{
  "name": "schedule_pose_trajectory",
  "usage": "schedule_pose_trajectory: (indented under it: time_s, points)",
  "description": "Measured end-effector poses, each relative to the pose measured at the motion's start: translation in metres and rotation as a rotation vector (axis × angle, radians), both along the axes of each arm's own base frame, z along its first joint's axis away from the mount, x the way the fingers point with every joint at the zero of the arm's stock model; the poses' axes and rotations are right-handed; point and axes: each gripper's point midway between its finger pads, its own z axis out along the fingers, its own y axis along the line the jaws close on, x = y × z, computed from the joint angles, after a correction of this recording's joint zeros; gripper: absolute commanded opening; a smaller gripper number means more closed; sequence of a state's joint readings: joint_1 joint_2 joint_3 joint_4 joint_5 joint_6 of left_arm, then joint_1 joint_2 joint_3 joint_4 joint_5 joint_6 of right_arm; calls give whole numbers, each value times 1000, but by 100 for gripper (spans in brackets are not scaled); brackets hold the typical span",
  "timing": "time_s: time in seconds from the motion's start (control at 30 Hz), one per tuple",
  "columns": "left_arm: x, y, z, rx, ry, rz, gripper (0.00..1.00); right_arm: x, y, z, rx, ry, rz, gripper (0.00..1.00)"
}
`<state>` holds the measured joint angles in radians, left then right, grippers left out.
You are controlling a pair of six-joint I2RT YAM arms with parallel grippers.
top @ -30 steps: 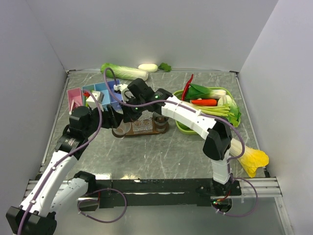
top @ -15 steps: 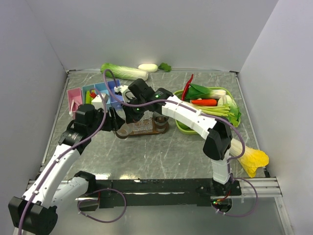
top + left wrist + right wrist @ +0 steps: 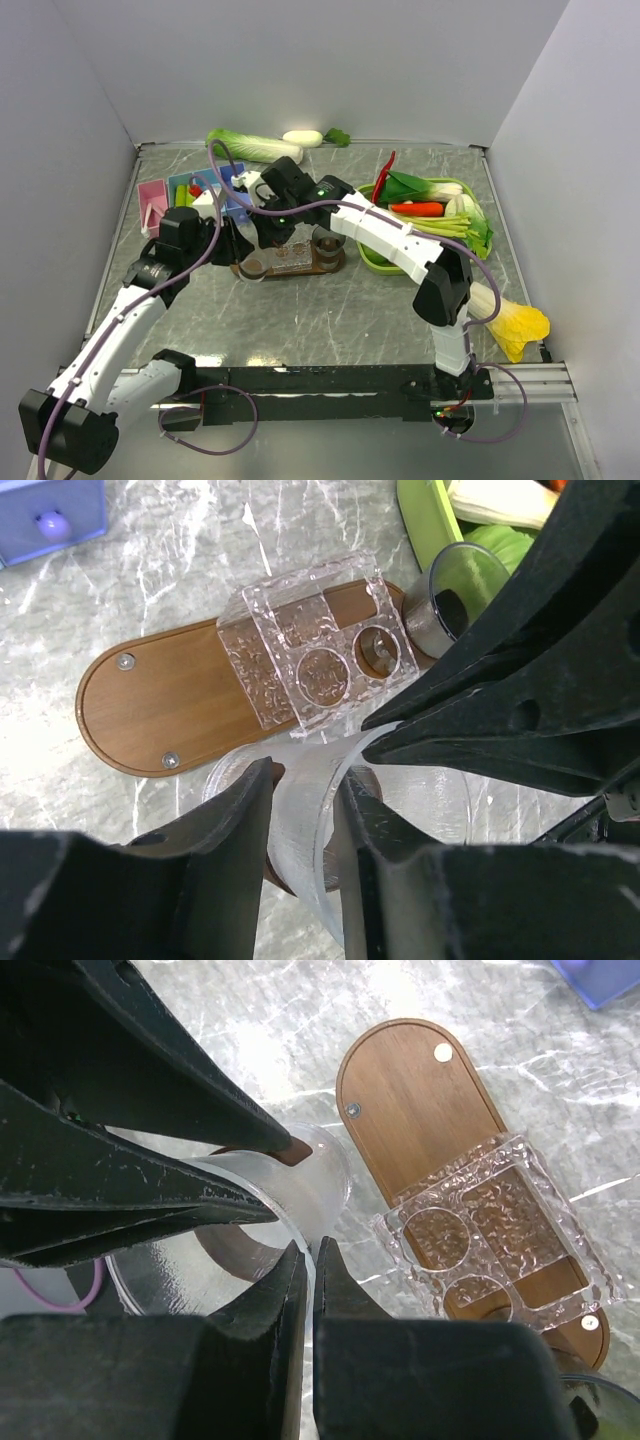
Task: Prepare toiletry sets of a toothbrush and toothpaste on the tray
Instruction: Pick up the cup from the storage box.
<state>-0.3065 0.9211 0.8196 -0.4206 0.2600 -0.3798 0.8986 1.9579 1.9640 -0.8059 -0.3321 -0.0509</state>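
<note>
The dark wooden tray (image 3: 300, 266) lies mid-table and carries a clear holder (image 3: 315, 655) with two round holes. A see-through tumbler (image 3: 300, 810) is held tilted in the air near the tray's left end. My left gripper (image 3: 303, 815) is closing on its wall, one finger outside and one inside. My right gripper (image 3: 312, 1260) is shut on the same tumbler's rim (image 3: 322, 1185) from the other side. A light-green toothpaste tube (image 3: 181, 194) lies in the blue box (image 3: 212, 180). A thin white toothbrush (image 3: 150, 213) seems to lie in the pink compartment.
A second dark tumbler (image 3: 462, 592) stands at the tray's right end, next to the lime-green basket (image 3: 372, 262) of vegetables. A cabbage (image 3: 250, 146) lies at the back wall. A yellow-leafed vegetable (image 3: 520, 328) lies at the front right.
My left gripper has moved in toward the tray's left end and its fingers are closing onto the tumbler's wall. The right gripper has kept its grip on the rim.
</note>
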Motion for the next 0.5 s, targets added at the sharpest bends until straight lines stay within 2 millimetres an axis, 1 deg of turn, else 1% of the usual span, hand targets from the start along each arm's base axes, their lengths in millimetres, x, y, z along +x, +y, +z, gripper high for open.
schedule_pose_trajectory:
  time_s: [0.07, 0.1, 0.17, 0.2, 0.37, 0.4, 0.47, 0.5]
  points:
    - [0, -1, -1, -1, 6, -6, 23, 0, 0, -2, -7, 4, 3, 0]
    - [0, -1, -2, 1, 6, -8, 13, 0, 1, -2, -8, 5, 4, 0]
    - [1, -1, -3, 14, 1, -18, 4, 1, 2, -3, -11, 11, 0, 0]
    - [1, -1, -5, 20, 5, -19, 1, 1, 3, -3, -11, 13, -4, 0]
    - [1, -2, -10, 38, 13, -34, 1, 3, 2, -4, -20, 13, -26, 0]
    - [1, -2, -10, 39, 11, -35, 1, 4, 2, -4, -20, 12, -29, 6]
    - [2, -2, -10, 41, 8, -31, 1, 4, 2, -3, -19, 11, -34, 12]
    - [2, -1, -9, 42, 5, -27, 1, 4, 3, -3, -17, 10, -35, 17]
